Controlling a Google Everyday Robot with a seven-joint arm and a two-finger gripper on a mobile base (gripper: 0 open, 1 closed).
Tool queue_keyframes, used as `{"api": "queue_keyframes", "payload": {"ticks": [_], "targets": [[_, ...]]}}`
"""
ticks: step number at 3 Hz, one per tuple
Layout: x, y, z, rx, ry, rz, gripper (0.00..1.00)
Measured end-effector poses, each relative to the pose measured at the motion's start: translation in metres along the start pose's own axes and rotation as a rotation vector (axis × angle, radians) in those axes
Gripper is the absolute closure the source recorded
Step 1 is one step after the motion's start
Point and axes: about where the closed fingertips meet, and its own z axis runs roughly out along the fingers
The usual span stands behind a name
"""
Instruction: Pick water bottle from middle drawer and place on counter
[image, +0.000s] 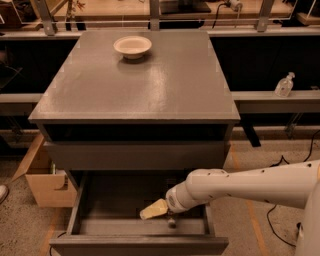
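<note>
The middle drawer (107, 207) is pulled open at the bottom of the grey cabinet. My white arm reaches in from the right, and my gripper (152, 210), with a pale yellowish tip, is low inside the drawer near its middle, close to the floor. I cannot make out the water bottle; it may be hidden behind the gripper and arm. The counter (150, 85) is the broad grey top above.
A white bowl (132, 46) sits at the back of the counter. A small clear pump bottle (284, 85) stands on the bench at right. An open cardboard box (42, 181) is on the floor left of the cabinet. Cables lie on the floor at right.
</note>
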Motion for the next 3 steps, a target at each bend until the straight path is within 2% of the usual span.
{"api": "queue_keyframes", "payload": {"ticks": [1, 3], "targets": [[-0.002, -0.008, 0.015, 0.022, -0.015, -0.017, 0.0], [-0.015, -0.028, 0.047, 0.041, -0.086, -0.066, 0.0]]}}
